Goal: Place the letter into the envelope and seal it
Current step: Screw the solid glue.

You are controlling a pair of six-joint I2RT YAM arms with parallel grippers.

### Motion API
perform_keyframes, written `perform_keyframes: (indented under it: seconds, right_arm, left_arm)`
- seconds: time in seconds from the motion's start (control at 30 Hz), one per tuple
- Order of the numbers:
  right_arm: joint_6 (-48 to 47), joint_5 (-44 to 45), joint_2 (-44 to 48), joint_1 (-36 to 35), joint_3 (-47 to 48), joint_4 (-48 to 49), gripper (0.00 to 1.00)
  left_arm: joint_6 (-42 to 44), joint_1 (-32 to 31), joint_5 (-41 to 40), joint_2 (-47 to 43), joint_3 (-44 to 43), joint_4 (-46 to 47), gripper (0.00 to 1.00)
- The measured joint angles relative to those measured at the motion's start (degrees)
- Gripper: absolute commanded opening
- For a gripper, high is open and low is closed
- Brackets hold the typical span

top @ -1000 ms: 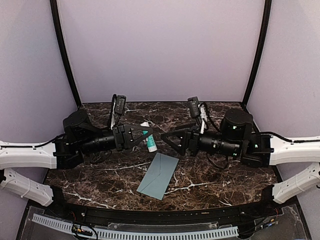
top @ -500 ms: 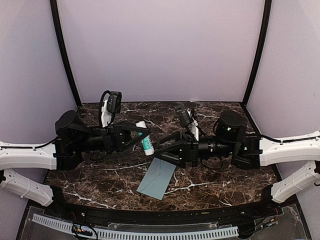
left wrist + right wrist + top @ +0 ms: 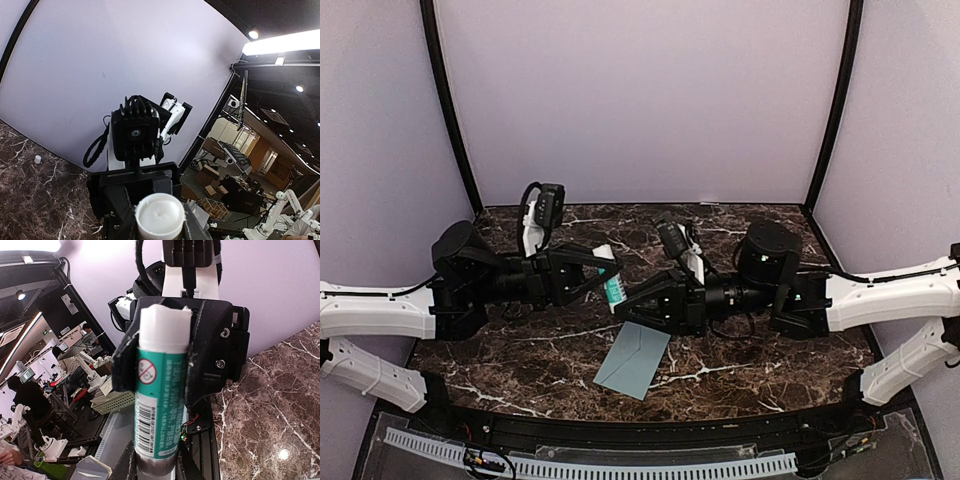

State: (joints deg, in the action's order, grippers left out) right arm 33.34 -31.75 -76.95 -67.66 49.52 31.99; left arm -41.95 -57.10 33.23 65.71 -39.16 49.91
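A white glue stick with a teal label (image 3: 613, 285) hangs above the table between both arms. My left gripper (image 3: 608, 268) is shut on its upper part, and the stick's white end (image 3: 160, 215) shows between those fingers. My right gripper (image 3: 623, 306) has its fingers pressed against both sides of the stick's white lower end (image 3: 156, 467), below the label (image 3: 160, 390). The pale teal envelope (image 3: 635, 358) lies flat on the marble just below the two grippers, and nothing touches it. The letter is not in view.
The dark marble table (image 3: 740, 350) is walled by pale panels at the back and sides. A small white cap-like piece (image 3: 37, 159) sits on the marble near the back wall. Both arms stretch inward and meet over the table's middle.
My right arm has swung left and down to the glue stick, and its jaws have closed from wide apart onto the stick's lower end. The left gripper tilted slightly, still holding the stick.
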Motion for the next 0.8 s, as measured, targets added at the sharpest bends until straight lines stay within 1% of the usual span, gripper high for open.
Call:
perform_keyframes:
  seconds: [0.2, 0.33, 0.53, 0.7, 0.8]
  right_arm:
    - [0.04, 1.49, 0.09, 0.0, 0.22, -1.36, 0.1]
    - [-0.98, 5.64, 0.33, -0.09, 1.77, -6.38, 0.08]
    - [-3.1, 16.41, -0.07, -0.26, 6.8, -18.05, 0.08]
    - [-3.93, 29.27, -5.6, -1.18, 16.24, -32.09, 0.07]
    - [-3.74, 35.54, -9.81, -1.84, 20.28, -38.66, 0.08]
  left_arm:
    - [1.62, 0.0, -0.33, -0.17, 0.0, -0.85, 0.0]
    - [3.82, 0.11, -4.09, -1.68, -0.04, -5.53, 0.0]
    - [5.7, 0.22, -14.03, -3.02, -2.64, -16.37, 0.0]
    - [5.38, 1.33, -23.02, -1.55, -4.17, -22.73, 0.0]
    - [4.81, 1.81, -27.32, 0.66, -4.22, -25.62, 0.0]
